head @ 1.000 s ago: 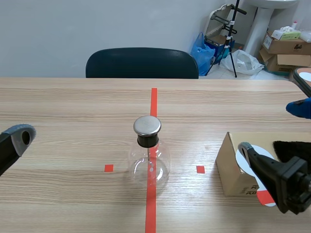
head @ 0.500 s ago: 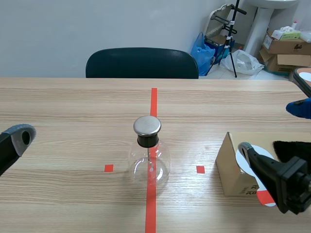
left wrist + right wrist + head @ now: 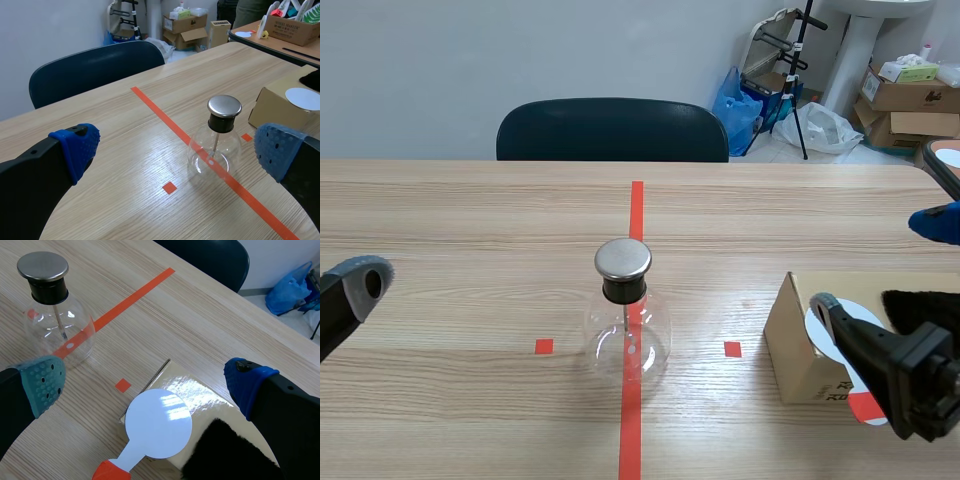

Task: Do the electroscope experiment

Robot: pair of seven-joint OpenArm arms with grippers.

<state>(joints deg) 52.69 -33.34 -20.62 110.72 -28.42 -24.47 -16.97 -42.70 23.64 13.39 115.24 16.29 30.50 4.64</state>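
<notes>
My left hand and right hand are spread, empty. The glass flask stands centre frame on the worktop. At lower right a white disc lies on a cardboard box; I cannot read the box print.

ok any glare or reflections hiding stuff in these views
Right wrist view: bright glare patch on the glossy brown cardboard box top, beside the white round paddle. Left wrist view: small highlights on the clear round glass flask, thin rod inside visible. Scene view: flask's glass nearly blends into the wooden table.
</notes>
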